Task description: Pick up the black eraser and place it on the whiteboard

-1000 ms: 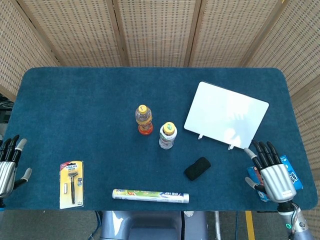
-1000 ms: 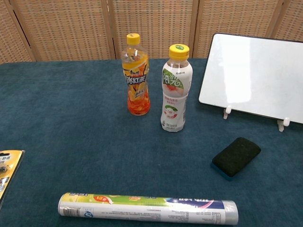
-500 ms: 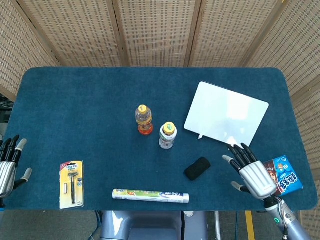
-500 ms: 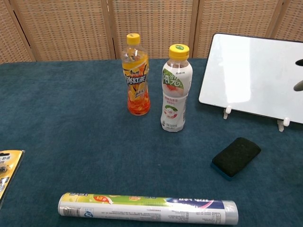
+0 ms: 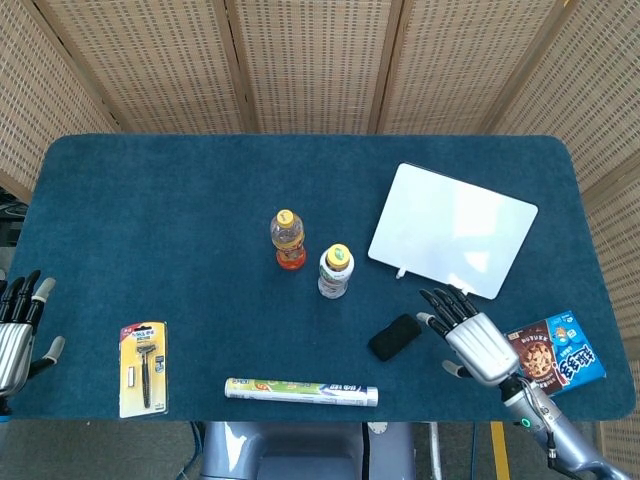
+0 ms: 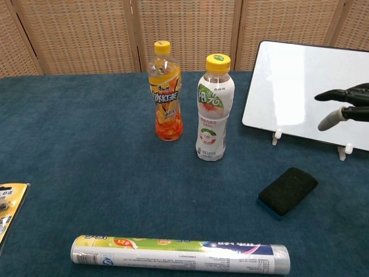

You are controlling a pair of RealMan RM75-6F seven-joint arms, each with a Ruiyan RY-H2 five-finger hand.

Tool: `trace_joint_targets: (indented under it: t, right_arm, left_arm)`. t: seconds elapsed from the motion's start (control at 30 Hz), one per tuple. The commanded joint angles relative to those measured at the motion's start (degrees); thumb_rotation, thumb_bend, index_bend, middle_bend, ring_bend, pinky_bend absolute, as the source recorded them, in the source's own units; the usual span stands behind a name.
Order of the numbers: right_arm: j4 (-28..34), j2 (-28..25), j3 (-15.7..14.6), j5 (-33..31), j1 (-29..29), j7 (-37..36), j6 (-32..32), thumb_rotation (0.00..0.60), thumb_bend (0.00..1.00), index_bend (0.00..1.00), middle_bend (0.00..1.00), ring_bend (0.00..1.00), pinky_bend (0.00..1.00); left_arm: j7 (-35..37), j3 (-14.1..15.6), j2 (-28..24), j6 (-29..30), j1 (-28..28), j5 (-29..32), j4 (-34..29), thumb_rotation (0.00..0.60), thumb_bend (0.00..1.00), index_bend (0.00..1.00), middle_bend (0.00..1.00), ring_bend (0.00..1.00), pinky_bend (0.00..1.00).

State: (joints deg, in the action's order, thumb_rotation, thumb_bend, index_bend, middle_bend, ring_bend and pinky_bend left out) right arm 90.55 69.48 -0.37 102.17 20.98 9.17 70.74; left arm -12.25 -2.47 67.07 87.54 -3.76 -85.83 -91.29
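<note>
Setting: woven rattan screen panels behind a bench covered in dark blue cloth.

Right hand: fingers spread apart and extended, palm down, holding nothing. It hovers just right of the black eraser, apart from it, with its fingertips near the whiteboard's lower edge. In the chest view only the fingertips enter at the right edge, in front of the whiteboard.

Left hand: at the bench's near left corner, fingers apart, empty, touching no item.

Black eraser: lying flat on the cloth, near the front edge, between the white bottle and the right hand; the chest view shows a blue underside edge.

Whiteboard: propped on small white feet, tilted, beyond the eraser.

Other items: orange drink bottle and white bottle with yellow cap, both upright, near each other; a long wrapped roll lying at the front; a carded razor pack at front left; a blue snack packet just right of the right hand.
</note>
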Motion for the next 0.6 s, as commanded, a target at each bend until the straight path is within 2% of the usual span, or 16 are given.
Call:
trace_joint_targets:
  t: [0.03, 0.6]
  right_arm:
    - [-0.43, 0.73, 0.30, -0.25, 0.63, 0.25, -0.55, 0.600, 0.13, 0.22, 0.02, 0.00, 0.00]
    - [-6.48, 5.31, 0.17, 0.57, 5.11, -0.85, -3.68, 0.600, 0.13, 0.24, 0.02, 0.00, 0.00]
  left_arm:
    - [-0.08, 0.05, 0.01, -0.04, -0.01, -0.04, 0.03, 0.600, 0.33, 0.00, 0.00, 0.00, 0.00]
    - [-0.22, 0.02, 0.16, -0.03, -0.01, 0.07, 0.18, 0.600, 0.33, 0.00, 0.00, 0.00, 0.00]
